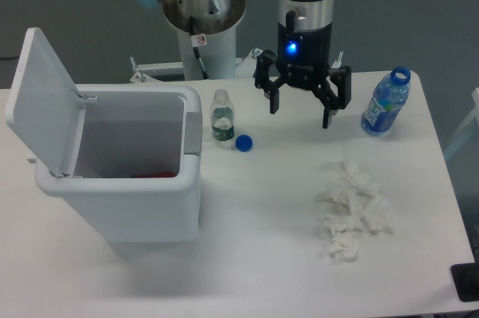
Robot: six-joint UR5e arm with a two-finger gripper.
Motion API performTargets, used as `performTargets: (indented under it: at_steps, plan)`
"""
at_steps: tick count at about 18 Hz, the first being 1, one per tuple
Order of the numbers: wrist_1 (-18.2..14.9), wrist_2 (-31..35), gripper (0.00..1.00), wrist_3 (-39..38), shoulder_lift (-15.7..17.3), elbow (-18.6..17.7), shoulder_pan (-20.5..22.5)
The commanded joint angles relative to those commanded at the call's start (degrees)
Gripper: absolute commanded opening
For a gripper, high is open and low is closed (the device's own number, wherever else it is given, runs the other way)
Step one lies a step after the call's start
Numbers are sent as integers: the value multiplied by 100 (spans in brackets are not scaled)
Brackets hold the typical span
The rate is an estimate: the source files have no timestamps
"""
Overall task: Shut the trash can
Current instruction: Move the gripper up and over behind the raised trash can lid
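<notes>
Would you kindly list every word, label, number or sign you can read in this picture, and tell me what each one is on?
No text can be read.
Small clear bottle: green label, print too small to read.
Blue bottle: blue label, print too blurred to read.
Black cable by the robot base: small white tag with a sign, too small to make out.
Trash can, gripper: no lettering visible.

No text I can read anywhere. The black cable by my base carries a small white tag (200, 40), its symbol too small to make out. The labels on the blue bottle (385, 102) and the small clear bottle (221, 117) are blurred beyond reading.
</notes>
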Motion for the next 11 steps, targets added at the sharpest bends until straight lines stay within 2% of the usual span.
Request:
performTargets:
  at_steps: [8,11]
  plan:
    - [-17,-105,100,-17,123,35,9]
    - [-17,-184,100,-271,193,70,-26]
